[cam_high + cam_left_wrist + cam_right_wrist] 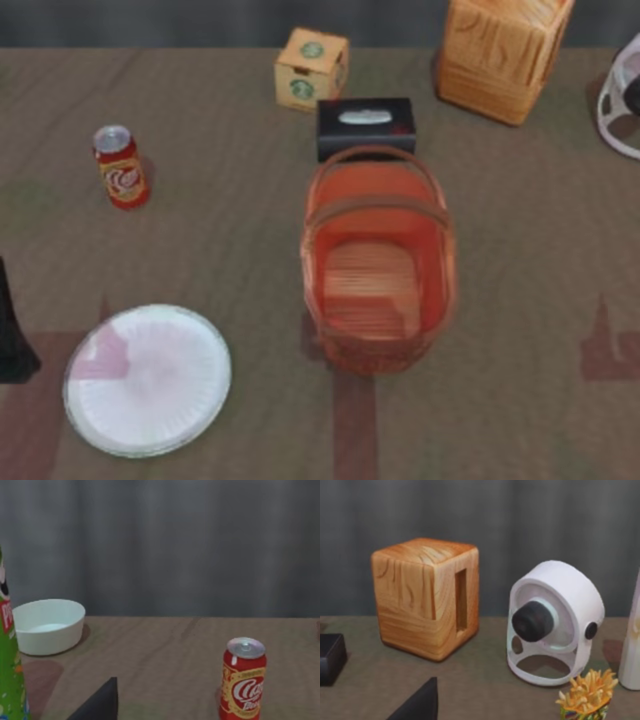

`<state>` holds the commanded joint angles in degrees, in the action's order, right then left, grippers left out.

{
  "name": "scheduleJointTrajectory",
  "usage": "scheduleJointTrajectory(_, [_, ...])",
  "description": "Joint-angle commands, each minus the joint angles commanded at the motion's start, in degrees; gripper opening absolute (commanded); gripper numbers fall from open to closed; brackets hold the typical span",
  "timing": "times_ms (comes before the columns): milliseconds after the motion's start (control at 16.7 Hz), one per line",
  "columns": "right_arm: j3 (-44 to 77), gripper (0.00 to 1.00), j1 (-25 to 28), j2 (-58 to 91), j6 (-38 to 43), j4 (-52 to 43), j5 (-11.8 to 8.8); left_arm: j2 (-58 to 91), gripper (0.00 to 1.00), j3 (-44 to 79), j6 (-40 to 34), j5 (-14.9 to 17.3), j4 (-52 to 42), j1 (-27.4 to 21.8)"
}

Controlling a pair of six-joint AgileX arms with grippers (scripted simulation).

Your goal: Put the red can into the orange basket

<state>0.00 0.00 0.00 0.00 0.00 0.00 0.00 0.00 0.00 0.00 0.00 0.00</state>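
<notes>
The red can stands upright on the left of the table, silver top up, with a yellow-white swirl label; the left wrist view shows the can standing a short way ahead. The orange basket sits at the table's centre with its arched handle across it, and its slatted pale bottom holds nothing. My left arm is a dark shape at the left edge, well short of the can. Only a dark tip of the left gripper shows. My right gripper is outside the top view.
A white plate lies front left. Behind the basket are a black tissue box and a small logo carton. A wooden box and a white fan-like device stand back right. A white bowl and a green tube are near the left arm.
</notes>
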Motion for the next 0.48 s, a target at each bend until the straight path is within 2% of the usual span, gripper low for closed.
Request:
scheduleJointTrajectory(240, [0.00,1.00,0.00,0.00,0.00,0.00,0.00,1.51,1.00,0.78,0.38,0.20,-1.12,-0.21])
scheduleJointTrajectory(480, [0.00,1.00,0.00,0.00,0.00,0.00,0.00,11.45,1.00,6.55,2.86,1.07,-8.13,-1.18])
